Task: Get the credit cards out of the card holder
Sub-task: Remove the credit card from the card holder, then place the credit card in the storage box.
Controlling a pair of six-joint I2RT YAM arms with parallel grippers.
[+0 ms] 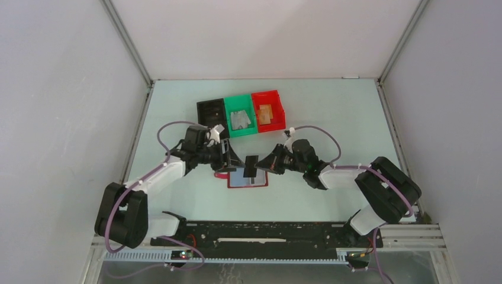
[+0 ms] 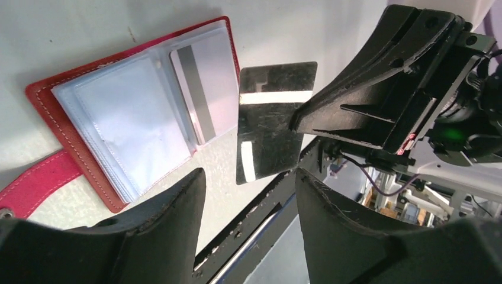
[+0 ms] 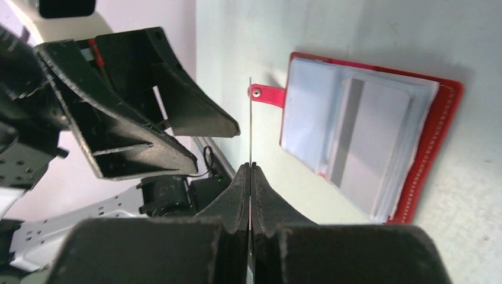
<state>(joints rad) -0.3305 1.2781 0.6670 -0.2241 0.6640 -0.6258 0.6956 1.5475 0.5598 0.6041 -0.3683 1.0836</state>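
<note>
The card holder (image 1: pixel 257 179) lies open on the table, red with clear sleeves (image 2: pixel 118 112). One credit card, grey with a dark stripe (image 2: pixel 198 97), sits in its right-hand sleeve. Just above the holder my right gripper (image 3: pixel 251 168) is shut on another credit card, a dark glossy one (image 2: pixel 269 127) that stands on edge and shows as a thin line (image 3: pixel 250 118) in the right wrist view. My left gripper (image 2: pixel 248 183) is open, its fingers on either side of this card's lower edge without touching it. The holder's strap tab (image 3: pixel 266 93) points left.
Three small bins stand in a row behind the arms: black (image 1: pixel 211 112), green (image 1: pixel 232 112) with a grey card inside, red (image 1: pixel 278 106) with a tan card inside. The black rail (image 1: pixel 266 231) runs along the near table edge.
</note>
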